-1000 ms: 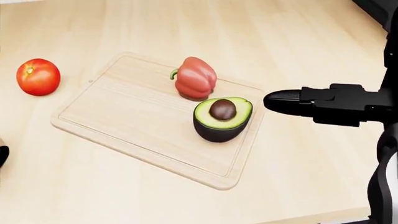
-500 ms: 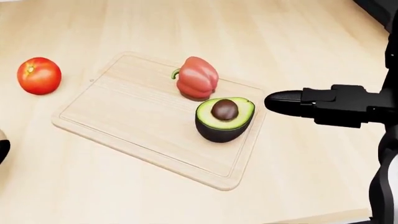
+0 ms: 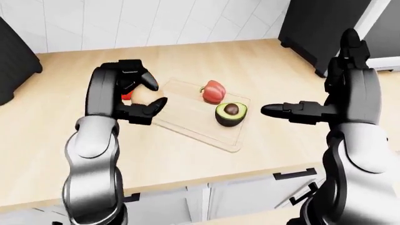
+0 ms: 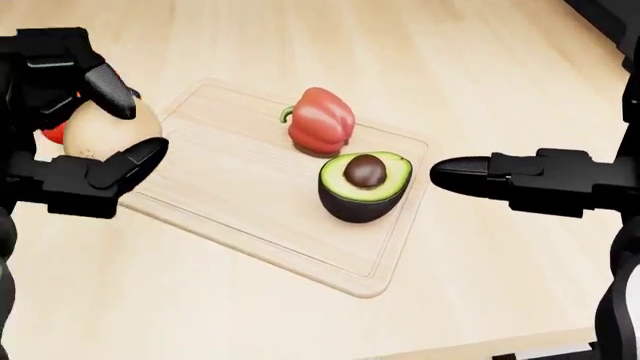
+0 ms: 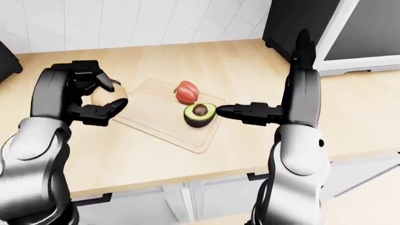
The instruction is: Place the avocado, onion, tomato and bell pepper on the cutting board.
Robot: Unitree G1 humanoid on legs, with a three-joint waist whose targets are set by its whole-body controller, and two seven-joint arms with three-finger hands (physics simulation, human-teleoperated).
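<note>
Pale round onion (image 4: 100, 129) is clasped by the left robot hand (image 4: 85, 142) above the wooden cutting board's (image 4: 240, 202) left edge. Lobed bell pepper (image 4: 322, 121) and halved avocado (image 4: 364, 186) lie on it. Right robot hand (image 4: 520, 181) is held unclenched, empty.

Left hand (image 4: 75, 142) raised above the tabletop's left part, forearm upright, black fingers (image 4: 125, 166) curled closed around the onion (image 4: 100, 129). Right hand (image 4: 520, 180) held level near the tabletop's right edge, fingers extended and held together, grasping nothing.
</note>
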